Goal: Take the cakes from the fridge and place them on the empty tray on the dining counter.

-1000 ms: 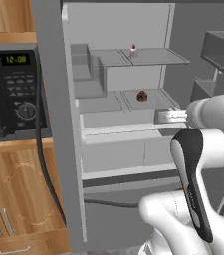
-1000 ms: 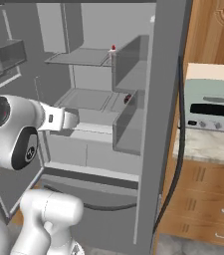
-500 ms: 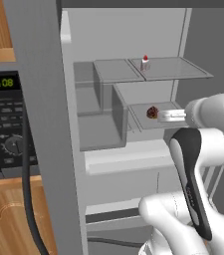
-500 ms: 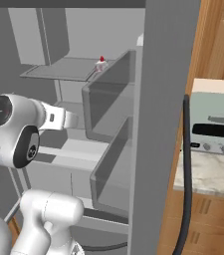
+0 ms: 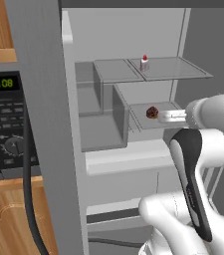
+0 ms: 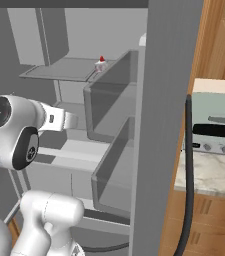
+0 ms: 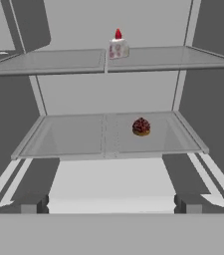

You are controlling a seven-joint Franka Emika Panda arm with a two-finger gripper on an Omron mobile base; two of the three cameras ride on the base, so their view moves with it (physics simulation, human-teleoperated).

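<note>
The fridge (image 5: 42, 99) stands open in front of me. On its upper shelf sits the white cake slice with a red cherry (image 5: 144, 63) (image 6: 101, 64) (image 7: 117, 47). The dark brown-red round cake (image 5: 152, 112) (image 7: 141, 127) rests on the middle shelf, right of centre. My gripper (image 5: 163, 116) (image 6: 75, 121) (image 7: 111, 205) is higher than the middle shelf, still well out in front of it, and points at the round cake. Its fingertips (image 7: 34, 204) are spread wide with nothing between them. The tray and the dining counter are out of view.
A black microwave (image 5: 4, 124) sits left of the fridge above wooden cabinets. To the right, a pale green toaster oven (image 6: 216, 130) stands on a marble counter. Grey door bins (image 6: 111, 165) and the fridge's upright walls flank the shelves closely.
The base has driven closer, so both base views shifted and the fridge interior looms larger. The open gripper has stayed higher than the middle shelf.
</note>
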